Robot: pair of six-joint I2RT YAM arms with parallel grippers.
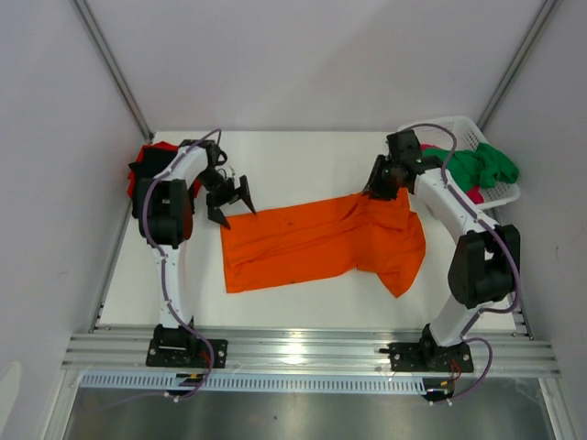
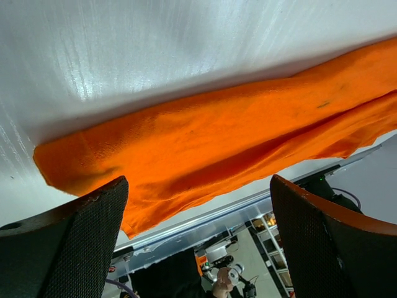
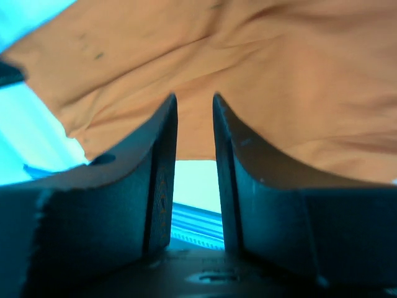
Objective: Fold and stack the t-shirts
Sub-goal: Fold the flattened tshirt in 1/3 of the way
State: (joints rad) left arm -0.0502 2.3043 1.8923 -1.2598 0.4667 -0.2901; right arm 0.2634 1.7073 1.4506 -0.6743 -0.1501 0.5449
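A bright orange t-shirt lies spread across the middle of the table, bunched and rumpled on its right side. My left gripper hangs open and wide just above the shirt's far left corner. In the left wrist view the orange t-shirt passes beneath the left gripper, and nothing sits between the fingers. My right gripper is at the shirt's far right edge. The right wrist view shows the right gripper with a narrow gap, nothing in it, and orange cloth beyond the tips.
A white lattice basket at the back right holds a green t-shirt and a magenta-pink one. Red and black t-shirts lie at the back left behind the left arm. Metal rails run along the near table edge.
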